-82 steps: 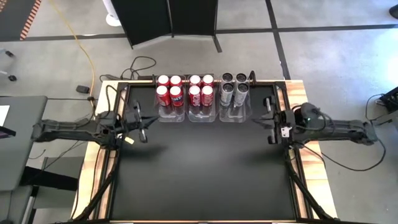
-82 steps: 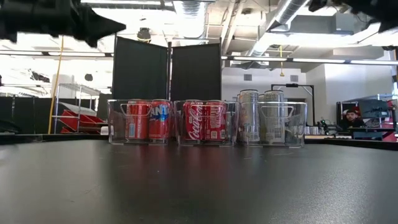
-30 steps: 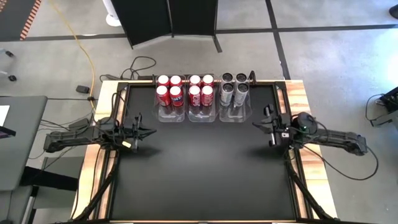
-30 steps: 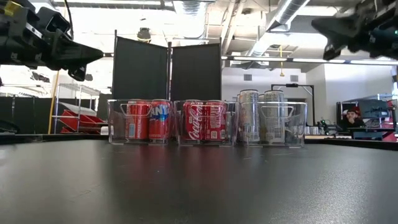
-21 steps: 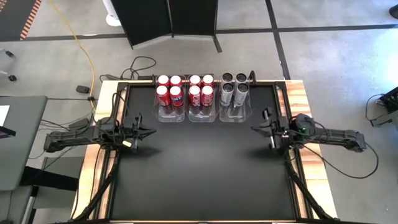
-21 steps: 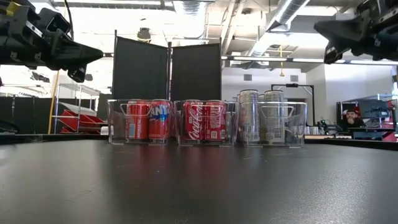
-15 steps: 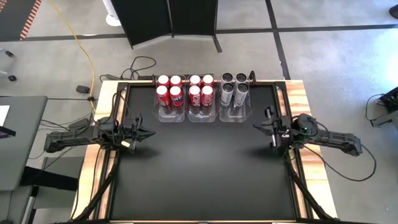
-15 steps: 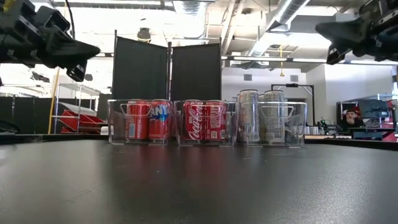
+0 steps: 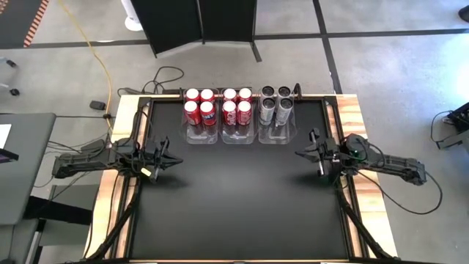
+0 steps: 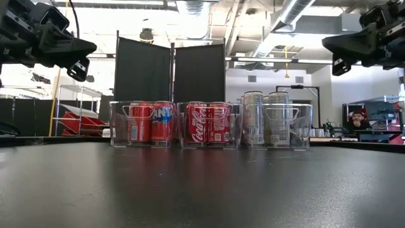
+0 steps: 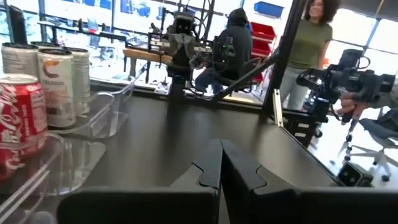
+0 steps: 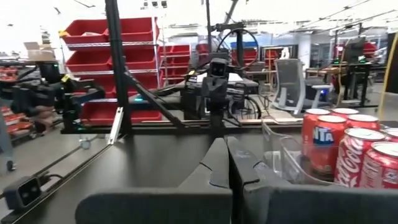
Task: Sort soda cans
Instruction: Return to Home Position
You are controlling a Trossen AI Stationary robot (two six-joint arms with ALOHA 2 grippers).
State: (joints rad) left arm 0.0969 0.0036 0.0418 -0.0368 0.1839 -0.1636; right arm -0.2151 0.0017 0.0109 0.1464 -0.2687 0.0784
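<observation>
black table (image 9: 234,213) | three clear bins (image 9: 239,136) in a row at far edge | red soda cans (image 9: 199,105): eight, whitish tops, upright in left and middle bins | silver-grey soda cans (image 9: 275,103): four, dark tops, right bin | left gripper (image 9: 173,158): left table edge, fingers together, empty | right gripper (image 9: 302,152): right edge, fingers together, empty

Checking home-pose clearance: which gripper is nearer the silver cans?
Right. The right gripper hangs in front of the silver cans, slightly to their right. The left gripper is far off to their left, past the red cans.

Left gripper (image 9: 174,157), right gripper (image 9: 300,152): closed, aloft
</observation>
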